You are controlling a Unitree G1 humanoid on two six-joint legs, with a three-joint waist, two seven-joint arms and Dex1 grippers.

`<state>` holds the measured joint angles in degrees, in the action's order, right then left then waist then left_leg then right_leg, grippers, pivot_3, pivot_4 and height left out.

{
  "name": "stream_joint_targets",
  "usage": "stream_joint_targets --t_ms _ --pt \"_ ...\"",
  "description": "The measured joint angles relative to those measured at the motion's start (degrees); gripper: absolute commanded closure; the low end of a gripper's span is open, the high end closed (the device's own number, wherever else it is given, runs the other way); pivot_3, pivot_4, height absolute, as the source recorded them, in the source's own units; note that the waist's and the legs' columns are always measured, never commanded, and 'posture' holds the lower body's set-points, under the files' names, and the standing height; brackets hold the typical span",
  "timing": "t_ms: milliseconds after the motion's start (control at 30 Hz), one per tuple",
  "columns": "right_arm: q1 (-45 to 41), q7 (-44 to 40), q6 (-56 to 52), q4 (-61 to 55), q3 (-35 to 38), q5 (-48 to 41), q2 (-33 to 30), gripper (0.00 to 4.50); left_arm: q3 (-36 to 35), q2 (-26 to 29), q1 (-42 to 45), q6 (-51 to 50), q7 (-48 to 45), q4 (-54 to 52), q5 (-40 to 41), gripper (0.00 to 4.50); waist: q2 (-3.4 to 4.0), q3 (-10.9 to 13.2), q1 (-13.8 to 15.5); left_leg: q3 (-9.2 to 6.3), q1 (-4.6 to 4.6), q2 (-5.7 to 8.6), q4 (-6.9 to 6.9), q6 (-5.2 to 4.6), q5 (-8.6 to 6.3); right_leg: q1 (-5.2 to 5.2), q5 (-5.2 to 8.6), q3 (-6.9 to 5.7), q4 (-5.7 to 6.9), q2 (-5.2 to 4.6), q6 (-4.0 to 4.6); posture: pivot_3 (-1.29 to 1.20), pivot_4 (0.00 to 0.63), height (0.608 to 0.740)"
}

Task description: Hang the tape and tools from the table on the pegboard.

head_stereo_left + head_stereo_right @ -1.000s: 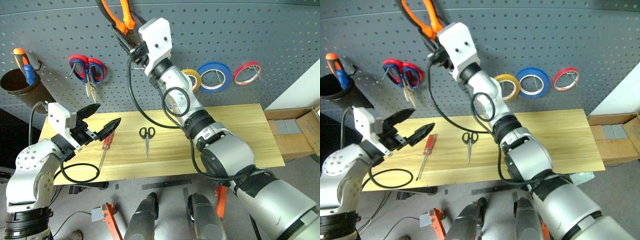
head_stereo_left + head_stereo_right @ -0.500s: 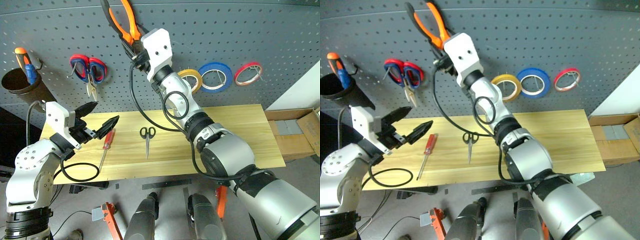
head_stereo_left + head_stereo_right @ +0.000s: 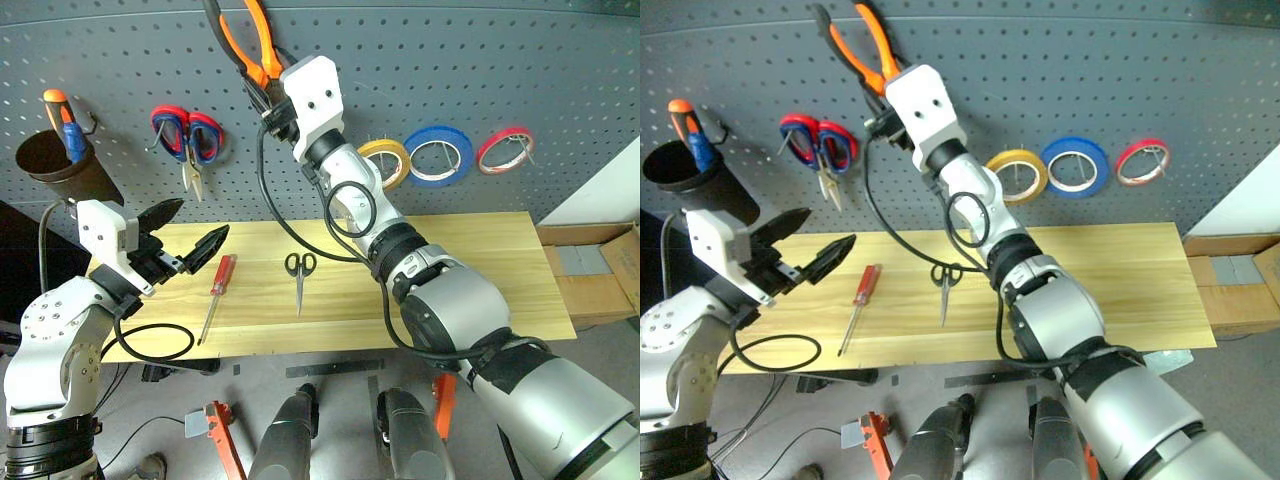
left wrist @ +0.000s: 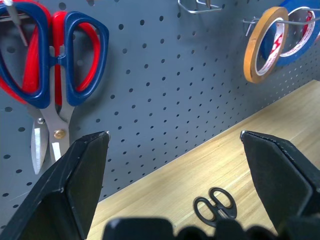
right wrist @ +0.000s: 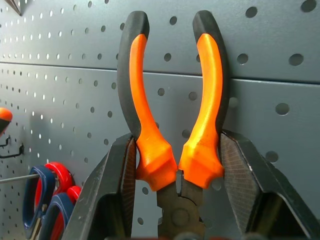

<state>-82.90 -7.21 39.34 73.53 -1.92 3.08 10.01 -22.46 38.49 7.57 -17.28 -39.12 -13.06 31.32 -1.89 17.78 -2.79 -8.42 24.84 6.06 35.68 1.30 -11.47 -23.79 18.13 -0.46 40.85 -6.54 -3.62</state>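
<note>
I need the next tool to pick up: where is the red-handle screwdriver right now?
In the left eye view the red-handle screwdriver lies on the table, left of the black-handle scissors, just right of the left gripper.

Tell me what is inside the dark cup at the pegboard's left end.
An orange-and-blue screwdriver stands in the dark cup, its handle sticking up above the rim beside the pegboard. Its shaft and anything else lower in the cup are hidden by the cup's wall.

screwdriver [image 3: 216,297] left of scissors [image 3: 298,275] on table [image 3: 470,270], pegboard [image 3: 520,70] behind
</note>
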Motion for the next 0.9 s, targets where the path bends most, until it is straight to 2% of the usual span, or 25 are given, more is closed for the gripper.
stream_joint_targets --t_ms 400,800,900 --pt "-0.4 4.1 0.7 0.9 -2.7 6.7 -0.3 2.45 -0.4 0.0 -0.4 0.2 1.2 -0.7 -0.2 0.00 -0.01 0.0 0.5 -0.06 0.00 -0.03 -0.01 0.07 0.03 -0.01 -0.01 0.03 0.01 0.17 0.03 0.20 0.302 0.740" --pt "0.5 10.6 8.0 1.2 -8.3 15.7 -3.7 2.46 -0.4 0.0 0.7 1.6 2.2 -0.7 -2.0 0.00 -0.01 0.0 1.0 -0.06 0.00 -0.14 -0.10 0.25 0.12 -0.08 -0.07 0.02 0.00 0.37 0.13 0.19 0.302 0.740" --pt "0.8 10.7 9.5 1.2 -8.1 15.6 -4.3 2.46 -0.4 0.0 0.8 1.6 2.2 -0.7 -2.2 0.00 -0.01 0.0 1.0 -0.01 0.00 -0.30 -0.12 0.28 0.14 -0.09 -0.12 0.03 -0.02 0.38 0.21 0.18 0.308 0.740"
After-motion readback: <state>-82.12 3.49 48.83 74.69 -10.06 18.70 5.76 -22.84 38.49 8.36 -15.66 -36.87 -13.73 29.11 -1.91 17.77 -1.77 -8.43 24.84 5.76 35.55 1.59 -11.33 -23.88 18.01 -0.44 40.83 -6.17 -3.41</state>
